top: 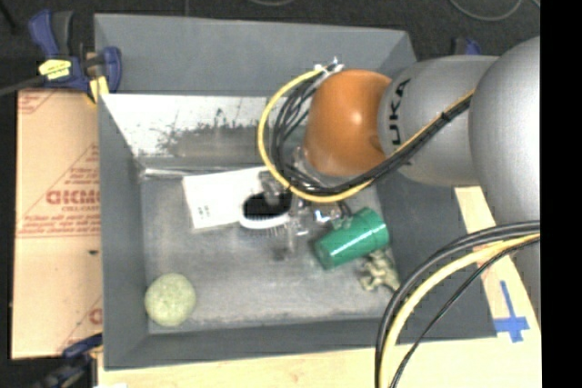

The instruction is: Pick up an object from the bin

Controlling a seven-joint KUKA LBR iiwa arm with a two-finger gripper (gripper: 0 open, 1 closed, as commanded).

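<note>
My gripper (289,236) hangs low over the middle of the bin floor, below the arm's orange cover. Just left of it, touching or nearly touching, lies a black brush with white bristles (261,208). Part of that brush rests on a flat white card with small print (214,198). A green cylinder (350,240) lies on its side right beside the gripper, to its right. Whether anything sits inside the gripper is hidden from me.
A small olive-coloured toy figure (376,272) lies by the right wall, below the green cylinder. A pale green ball (170,299) rests in the near left corner. The arm and its cables cover the bin's right rear part.
</note>
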